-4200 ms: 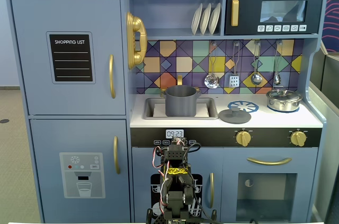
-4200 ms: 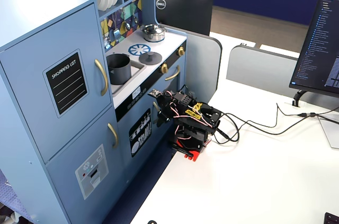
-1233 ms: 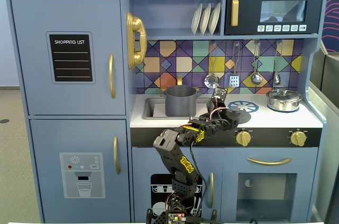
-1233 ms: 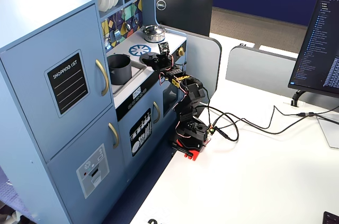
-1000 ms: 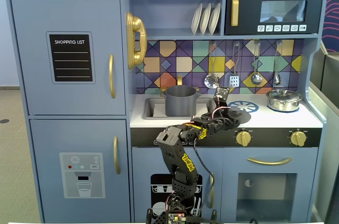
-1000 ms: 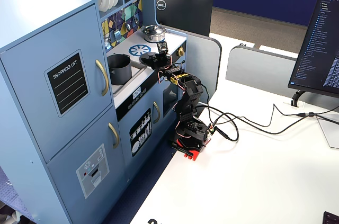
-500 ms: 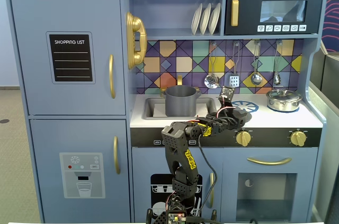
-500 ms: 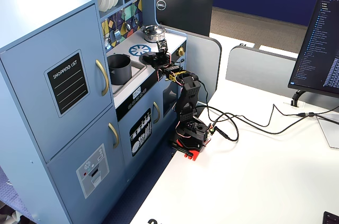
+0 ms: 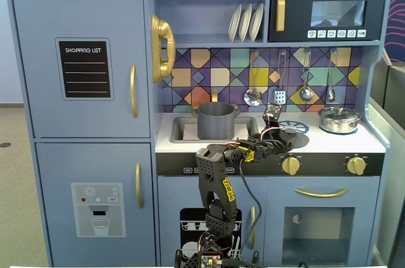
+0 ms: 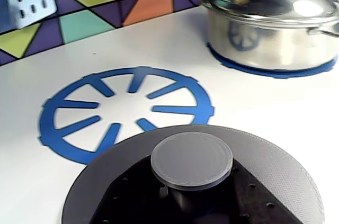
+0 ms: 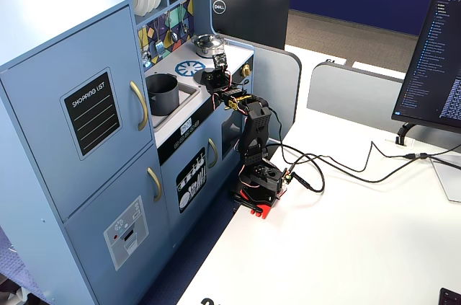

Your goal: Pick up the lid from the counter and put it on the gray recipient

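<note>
In a fixed view, the gray recipient [image 9: 216,121] stands in the sink at left, open-topped. To its right the lid [image 9: 297,138] lies flat on the counter, its knob [image 10: 191,159] low in the middle of the wrist view, with the gripper [image 9: 286,136] right at it. Whether the claw is spread or pinching cannot be told. Farther right sits 1 steel pot [image 9: 339,119].

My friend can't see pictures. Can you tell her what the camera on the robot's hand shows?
In the wrist view, a flat, round dark-gray lid with a small knob lies on the white toy counter, filling the bottom. Behind it is a blue painted burner ring, and a shiny steel pot stands at top right.
</note>
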`<state>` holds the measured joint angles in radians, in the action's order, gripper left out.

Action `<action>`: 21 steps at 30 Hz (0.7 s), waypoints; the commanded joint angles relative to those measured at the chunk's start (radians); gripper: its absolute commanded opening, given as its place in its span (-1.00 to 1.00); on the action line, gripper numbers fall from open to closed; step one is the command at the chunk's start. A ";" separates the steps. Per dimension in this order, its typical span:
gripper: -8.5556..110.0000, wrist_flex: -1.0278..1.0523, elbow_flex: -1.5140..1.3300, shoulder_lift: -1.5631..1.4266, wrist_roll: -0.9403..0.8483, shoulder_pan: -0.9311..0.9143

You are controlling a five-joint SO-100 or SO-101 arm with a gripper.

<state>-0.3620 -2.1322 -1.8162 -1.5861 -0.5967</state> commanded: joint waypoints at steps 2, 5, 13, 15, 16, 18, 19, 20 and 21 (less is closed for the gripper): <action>-0.86 -0.029 0.060 -0.028 0.006 0.026; -0.86 0.002 0.091 -0.061 0.005 0.026; -0.86 0.173 0.273 -0.170 0.028 0.063; -0.86 0.232 0.319 -0.206 0.031 0.089; -0.86 0.261 0.339 -0.222 0.034 0.107; -0.86 0.324 0.373 -0.262 0.038 0.149; -0.86 0.354 0.383 -0.281 0.038 0.170; -0.86 0.373 0.387 -0.299 0.034 0.193; -0.86 0.390 0.388 -0.314 0.031 0.218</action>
<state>-0.0307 -1.8423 -2.0141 -1.5585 -0.4495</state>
